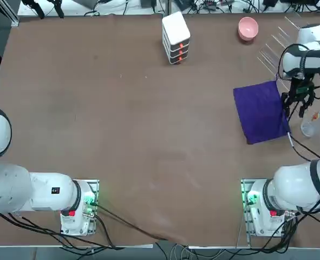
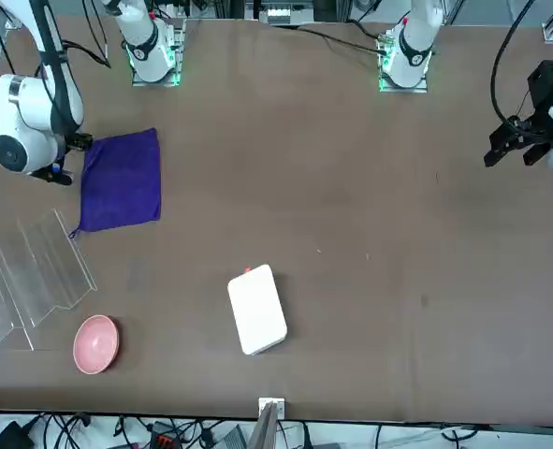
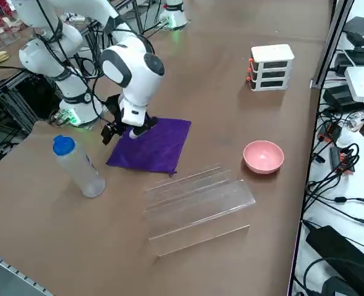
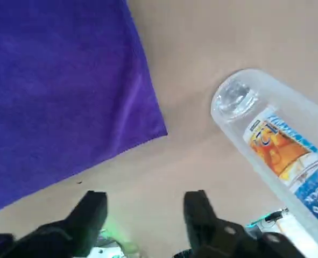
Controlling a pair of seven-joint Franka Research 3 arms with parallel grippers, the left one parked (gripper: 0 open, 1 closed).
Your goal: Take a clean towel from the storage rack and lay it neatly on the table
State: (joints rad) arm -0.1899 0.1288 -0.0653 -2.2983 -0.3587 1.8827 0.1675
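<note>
From left to right in the top view, a white box stack (image 1: 176, 38) with orange marks is being seen toward the far side of the brown table (image 1: 165, 135). The pink bowl (image 1: 248, 28) is being shown to its right, well apart from it. Next, the purple-blue towel (image 1: 261, 112) is being borne by the tabletop, spread out mostly flat, with slight creases and one narrow, puckered corner (image 3: 173, 172) being pointed toward the clear storage rack (image 3: 197, 206). Whether that corner is being touched by the rack cannot be told. The rack is being seen on the table just beyond the towel and nearer than the bowl. Farther right, the right gripper (image 4: 145, 201) is being held above the table just beside the towel's right edge, its two fingers being spread wide apart. Rightmost, a see-through bottle (image 3: 80, 168) with a blue cap (image 3: 63, 145) is being seen near the gripper.
</note>
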